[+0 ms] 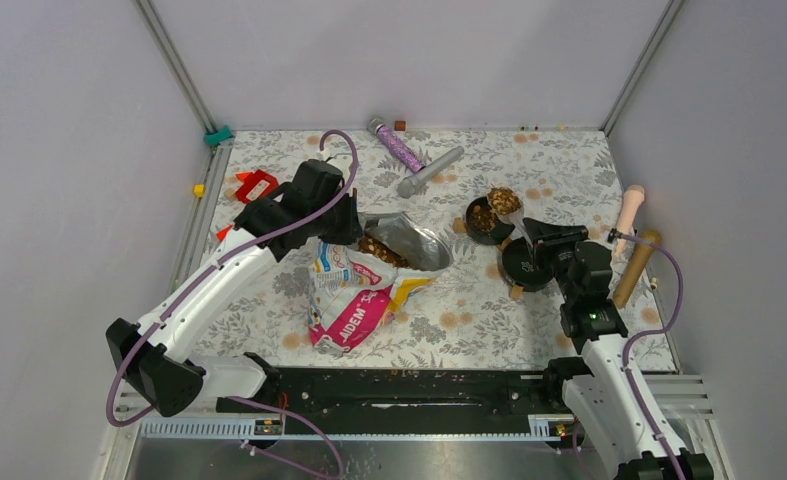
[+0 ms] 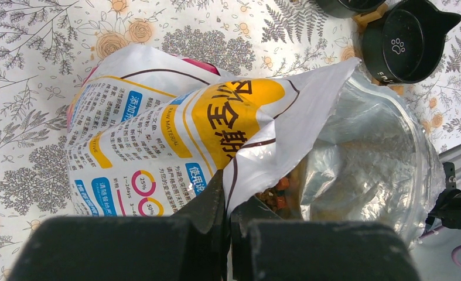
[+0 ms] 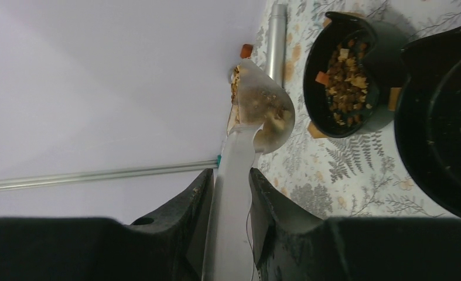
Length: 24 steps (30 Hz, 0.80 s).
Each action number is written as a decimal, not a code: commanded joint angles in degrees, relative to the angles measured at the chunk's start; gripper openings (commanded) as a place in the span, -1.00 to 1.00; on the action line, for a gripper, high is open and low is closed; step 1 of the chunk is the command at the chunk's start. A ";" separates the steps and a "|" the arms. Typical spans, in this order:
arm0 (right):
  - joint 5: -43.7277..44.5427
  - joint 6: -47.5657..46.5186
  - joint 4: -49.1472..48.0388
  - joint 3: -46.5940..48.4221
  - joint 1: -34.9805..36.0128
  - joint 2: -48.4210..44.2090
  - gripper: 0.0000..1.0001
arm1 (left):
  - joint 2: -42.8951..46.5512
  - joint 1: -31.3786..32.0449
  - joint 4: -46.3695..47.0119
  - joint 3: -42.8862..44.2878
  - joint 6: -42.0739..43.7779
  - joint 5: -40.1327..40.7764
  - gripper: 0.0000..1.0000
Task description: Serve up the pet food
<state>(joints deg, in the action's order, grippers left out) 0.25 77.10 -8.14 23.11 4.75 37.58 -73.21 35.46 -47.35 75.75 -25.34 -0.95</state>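
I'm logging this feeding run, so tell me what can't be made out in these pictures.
Left wrist view: how much brown kibble is in the white and yellow food bag; its folded rim hides most.
Right wrist view: the second black cat-eared bowl, cut off by the right edge.
Top view: fingertips of the left gripper, hidden under its own wrist.

Two grippers are in view, the left gripper [image 2: 231, 202] and the right gripper [image 3: 231, 175]. There are two black bowls, a filled bowl [image 3: 317, 64] and an empty bowl [image 3: 444, 117], one food bag [image 2: 157, 134], one clear plastic scoop [image 3: 263, 111], one purple glitter tube [image 1: 397, 148], and one grey tube [image 1: 430, 171].
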 commanded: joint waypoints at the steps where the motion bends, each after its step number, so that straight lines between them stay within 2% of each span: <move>1: 4.44 -2.48 -1.97 -1.02 -0.52 0.02 -1.00 | 0.08 0.48 -0.32 1.14 -0.58 2.57 -1.00; 24: 3.78 -7.17 -3.29 -1.81 -1.06 11.19 -1.00 | 1.77 0.42 -0.38 1.30 -0.96 5.94 -1.00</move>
<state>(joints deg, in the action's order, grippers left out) 2.76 71.83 -9.21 20.53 4.32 47.90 -73.08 35.68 -47.48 75.75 -25.56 1.87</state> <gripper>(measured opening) 0.335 0.013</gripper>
